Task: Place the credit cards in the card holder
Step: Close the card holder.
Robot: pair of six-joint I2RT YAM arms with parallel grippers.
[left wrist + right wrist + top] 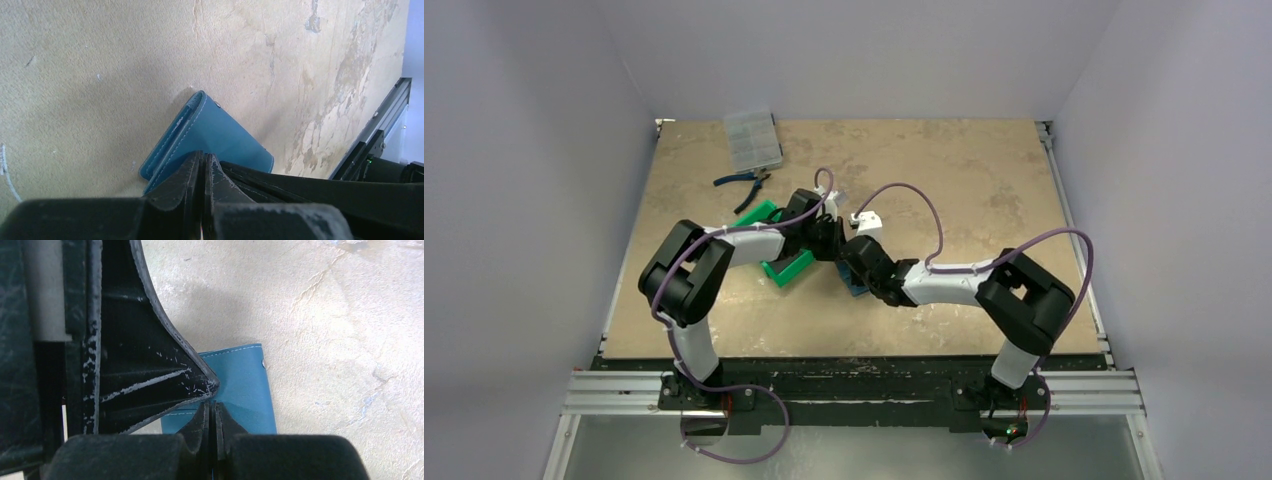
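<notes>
The card holder (220,130) is a teal-blue wallet lying folded shut on the table, its clasp stud at one corner. In the top view only a sliver of the card holder (856,288) shows under the right arm. My left gripper (204,156) is shut, its tips down on the wallet's cover. My right gripper (212,406) is also shut, with its tips on the card holder (247,385) right beside the left fingers (150,375). The two grippers meet tip to tip over it at mid-table, left gripper (829,245), right gripper (850,258). No credit cards are in view.
A green plastic tray (786,268) lies under the left arm's wrist. A clear compartment box (752,138) and blue-handled pliers (742,180) sit at the far left. The table's right rail (385,125) shows in the left wrist view.
</notes>
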